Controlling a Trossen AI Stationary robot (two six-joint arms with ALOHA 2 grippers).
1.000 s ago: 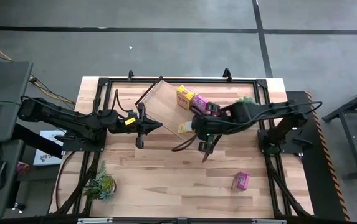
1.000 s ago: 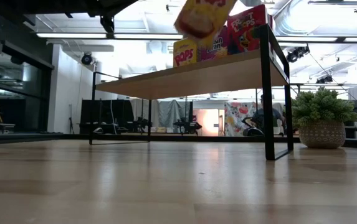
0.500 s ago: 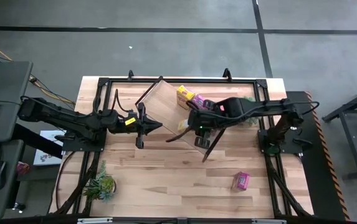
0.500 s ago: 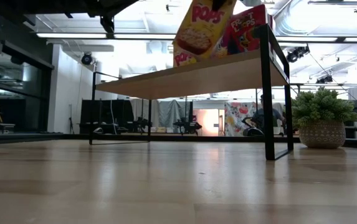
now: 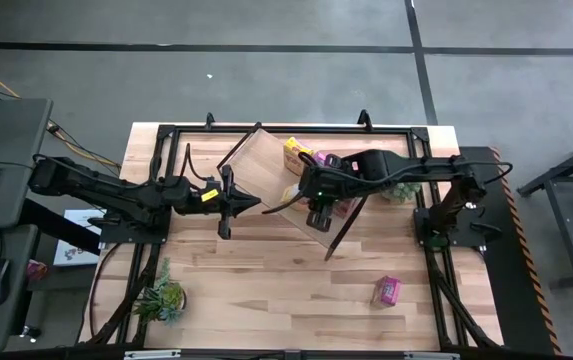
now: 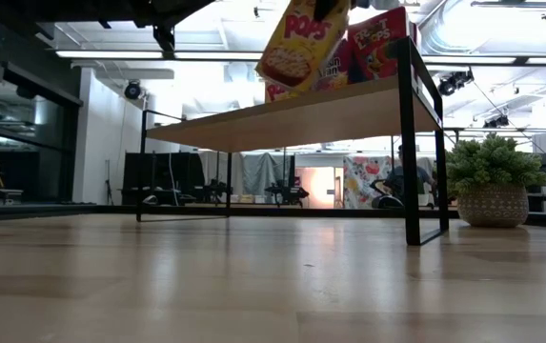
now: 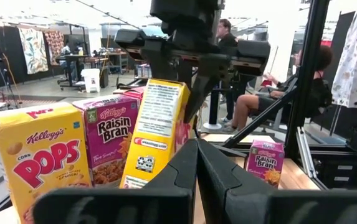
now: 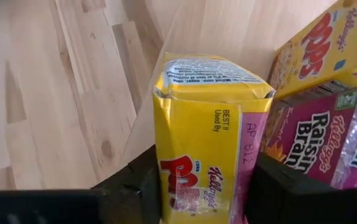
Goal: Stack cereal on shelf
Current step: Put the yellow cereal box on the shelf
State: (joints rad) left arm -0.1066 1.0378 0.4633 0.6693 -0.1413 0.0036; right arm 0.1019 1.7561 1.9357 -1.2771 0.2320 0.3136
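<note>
Fingers of the right gripper (image 8: 206, 186) flank a yellow Corn Pops box (image 8: 206, 134), one dark finger along each broad face; whether they press the card or have begun to let go cannot be told. The box hangs tilted over the near edge of the shelf (image 5: 266, 165), its printed front leaning out in the low view (image 6: 301, 43), just beside a magenta Raisin Bran box (image 7: 109, 146) and another yellow Pops box (image 7: 41, 165) already standing on the board. A red box (image 6: 379, 43) stands at the shelf's end by the black metal leg.

The step in hand appears to be the placing of this box in the row; the next move likely calls for squaring it upright on the board before the fingers part, since a tilted carton at the edge could topple.

The left gripper (image 7: 197, 180) waits with its fingers pressed together, pointed at the shelf from the side. One magenta box (image 5: 387, 290) lies apart on the slatted wooden tabletop (image 5: 266, 290). The cartons are thin glossy card, sharp-cornered; the shelf is a smooth pale board.
</note>
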